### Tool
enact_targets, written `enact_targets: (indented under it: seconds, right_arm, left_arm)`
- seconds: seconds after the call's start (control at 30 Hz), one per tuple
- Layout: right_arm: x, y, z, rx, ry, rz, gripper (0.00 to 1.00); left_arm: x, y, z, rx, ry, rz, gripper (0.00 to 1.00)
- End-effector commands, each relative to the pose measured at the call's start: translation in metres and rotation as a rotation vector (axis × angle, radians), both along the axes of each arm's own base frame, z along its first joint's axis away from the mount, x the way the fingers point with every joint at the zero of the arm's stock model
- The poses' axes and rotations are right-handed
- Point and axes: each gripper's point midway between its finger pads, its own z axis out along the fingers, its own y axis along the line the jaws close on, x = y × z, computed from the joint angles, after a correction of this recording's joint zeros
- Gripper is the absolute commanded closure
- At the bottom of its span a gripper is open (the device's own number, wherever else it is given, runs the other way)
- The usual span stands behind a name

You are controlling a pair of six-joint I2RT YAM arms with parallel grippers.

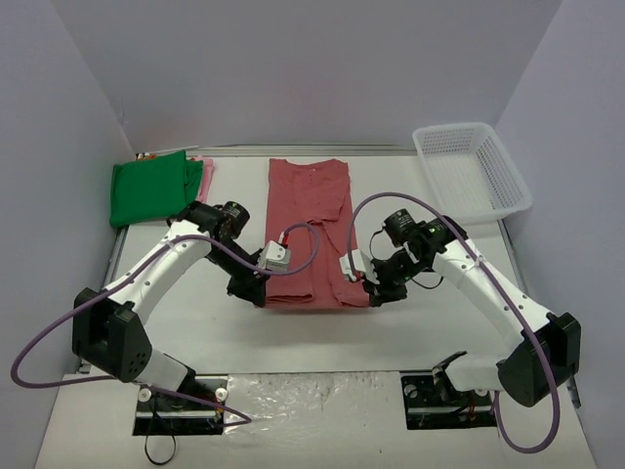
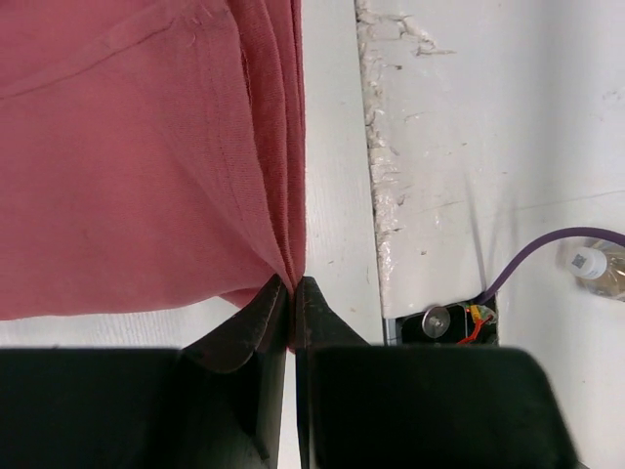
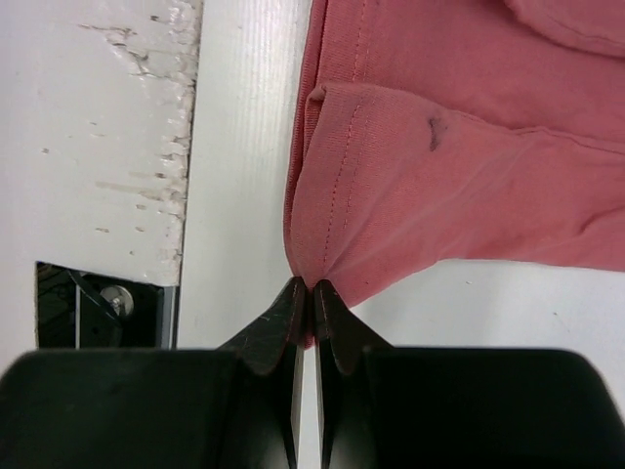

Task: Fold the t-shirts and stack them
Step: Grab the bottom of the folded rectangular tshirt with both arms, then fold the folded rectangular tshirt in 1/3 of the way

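The dusty-red t-shirt [image 1: 309, 225] lies folded lengthwise into a long strip in the middle of the table. My left gripper [image 1: 256, 291] is shut on its near left corner, pinching several cloth layers [image 2: 146, 156]. My right gripper [image 1: 375, 291] is shut on its near right corner [image 3: 430, 186]. The green t-shirt [image 1: 151, 188] lies folded at the far left, with the pale pink t-shirt [image 1: 206, 174] showing as a strip under its right edge.
A white mesh basket [image 1: 472, 171] stands at the far right. The table's near edge with worn paint [image 2: 386, 147] and the arm bases lie just behind both grippers. Purple cables loop over the arms.
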Motion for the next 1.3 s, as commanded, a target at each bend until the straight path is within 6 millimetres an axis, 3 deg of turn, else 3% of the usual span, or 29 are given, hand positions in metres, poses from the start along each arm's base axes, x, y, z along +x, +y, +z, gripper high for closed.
enact_targets:
  seconds: [0.0,0.2,0.4,0.67,0.97,1.13,1.27]
  right_arm:
    - [-0.026,-0.007,0.019,0.017,0.077,0.045,1.0]
    - [-0.015,-0.002,0.021,0.024,0.048,0.05,1.0]
    - [0.015,0.007,0.017,0.014,-0.01,0.008,1.0]
    - [0.057,0.009,0.017,0.003,-0.054,-0.047,1.0]
    - [0.115,0.009,0.012,0.0,-0.075,-0.1,1.0]
    - [0.15,0.011,0.013,0.011,-0.095,-0.117,1.0]
    - [0.173,0.017,0.001,0.002,-0.075,-0.124,1.0]
  left_arm:
    - [-0.024,0.004,0.025,-0.031,0.054,-0.04,0.98]
    - [-0.027,0.003,0.031,-0.03,0.073,-0.041,0.98]
    - [0.007,0.0,0.022,0.029,0.002,0.084,0.98]
    - [0.055,-0.001,0.028,0.038,-0.139,0.184,0.98]
    - [0.104,0.004,0.032,0.026,-0.195,0.243,0.98]
    - [0.125,0.007,0.027,0.037,-0.186,0.245,0.98]
    - [0.142,0.012,0.02,0.036,-0.162,0.25,0.98]
